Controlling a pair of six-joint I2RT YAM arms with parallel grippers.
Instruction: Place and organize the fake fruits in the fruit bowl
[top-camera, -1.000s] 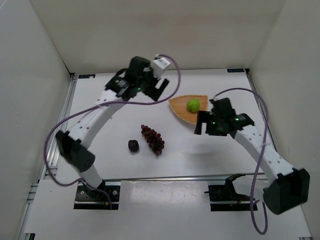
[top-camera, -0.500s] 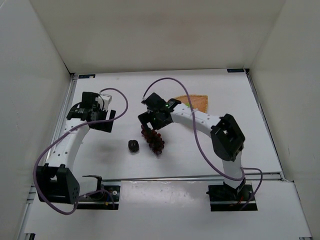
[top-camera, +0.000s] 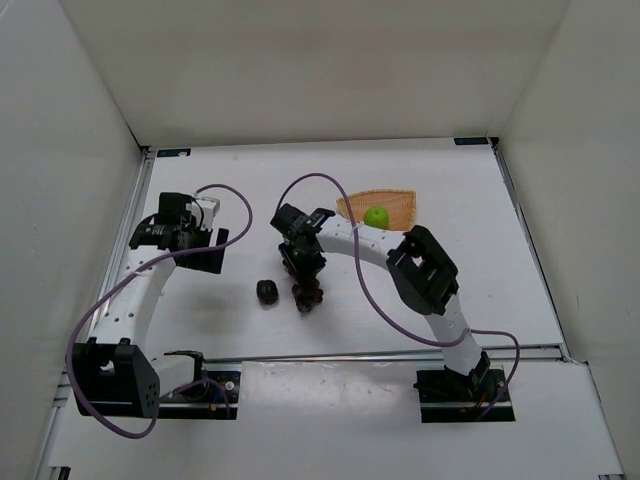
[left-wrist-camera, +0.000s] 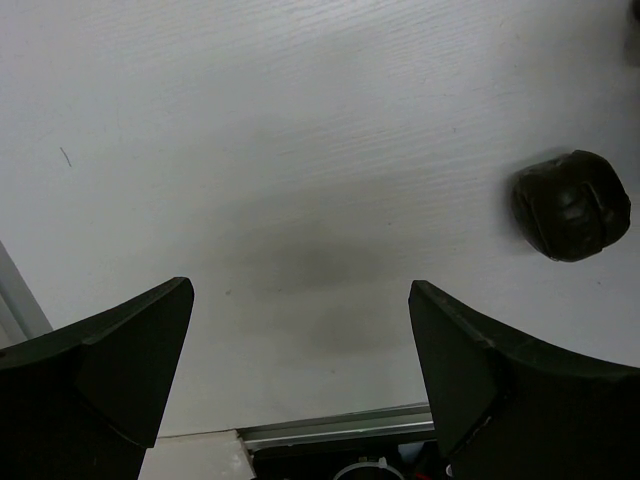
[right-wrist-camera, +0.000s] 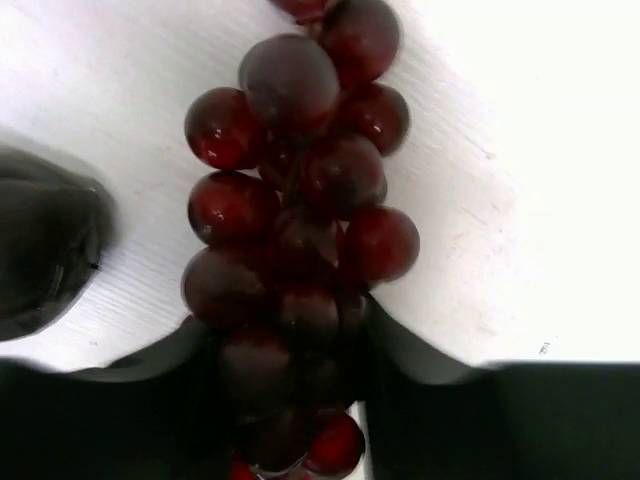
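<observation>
Leaving 2 out: green round apple (top-camera: 377, 215) in tan wicker basket (top-camera: 401, 203); right gripper (right-wrist-camera: 290, 345) clasps dark-red grape bunch (right-wrist-camera: 295, 200), left gripper (left-wrist-camera: 300, 290) gapes empty.

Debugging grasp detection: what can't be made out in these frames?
- Right gripper grip: in the top view the wrist covers it. In the right wrist view the grapes fill the dark gap, so contact is unclear.
- Basket: its near edge is behind the right arm in the top view.
- Dark fruit: too small and dark to name in the top and left wrist views.
- Grapes: both ends are cut off by the frame edges in the right wrist view.
</observation>
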